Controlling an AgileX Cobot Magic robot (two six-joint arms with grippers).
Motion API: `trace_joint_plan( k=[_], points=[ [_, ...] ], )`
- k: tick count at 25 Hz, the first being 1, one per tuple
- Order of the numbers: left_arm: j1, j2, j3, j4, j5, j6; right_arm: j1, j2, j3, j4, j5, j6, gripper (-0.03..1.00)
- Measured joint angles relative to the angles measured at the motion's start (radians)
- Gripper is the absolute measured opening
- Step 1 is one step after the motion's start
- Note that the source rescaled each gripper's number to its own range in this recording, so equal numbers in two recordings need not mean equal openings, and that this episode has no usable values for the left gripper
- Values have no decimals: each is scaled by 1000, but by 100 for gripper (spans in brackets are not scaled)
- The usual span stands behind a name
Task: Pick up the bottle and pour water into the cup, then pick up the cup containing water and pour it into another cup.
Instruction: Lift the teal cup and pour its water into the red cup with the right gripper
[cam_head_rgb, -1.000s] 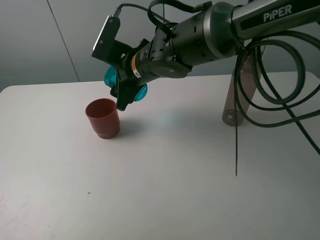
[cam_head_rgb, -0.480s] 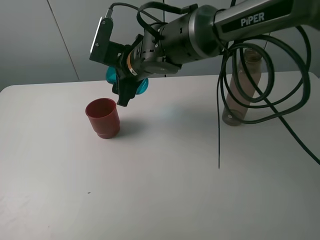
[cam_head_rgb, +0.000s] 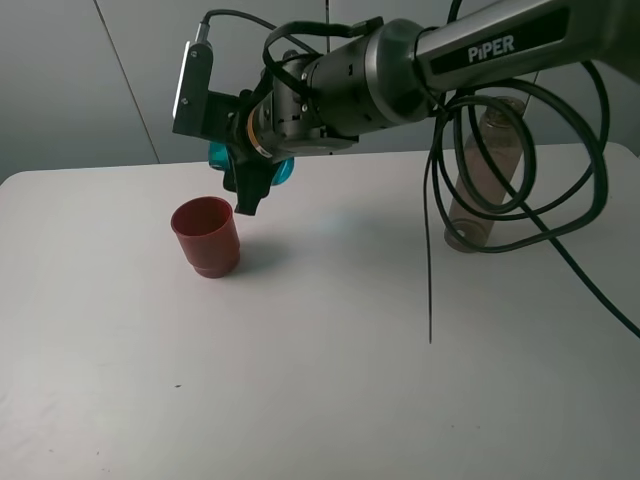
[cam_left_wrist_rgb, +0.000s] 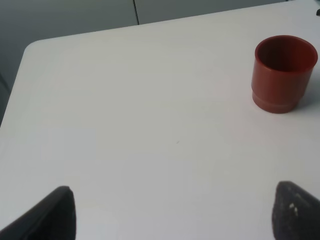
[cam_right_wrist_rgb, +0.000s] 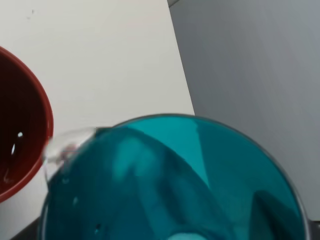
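Note:
My right gripper reaches across the middle and is shut on the teal cup, which it holds tipped on its side just above and behind the red cup. In the right wrist view the teal cup fills most of the picture. Its mouth points toward the red cup, and clear water sits at the lip. The smoky bottle stands upright at the table's right, partly behind cables. In the left wrist view my left gripper is open above bare table, well short of the red cup.
Black cables loop down from the right arm in front of the bottle, and one strand hangs over the table. The white table has rounded corners, and a grey wall stands behind it.
The right arm's wrist has rolled further and shifted slightly left and up, keeping the teal cup tipped by the red cup. The cables swung left, so more of the bottle shows.

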Motion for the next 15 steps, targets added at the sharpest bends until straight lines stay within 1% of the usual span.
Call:
trace_joint_plan(
  k=[5, 12, 15],
  points=[
    [0, 0, 0, 0, 0, 0, 0, 0, 0, -80, -2, 32, 13],
    [0, 0, 0, 0, 0, 0, 1, 26, -2, -149, -2, 36, 13],
    [0, 0, 0, 0, 0, 0, 9, 32, -2, -204, -2, 42, 13]
  ],
)
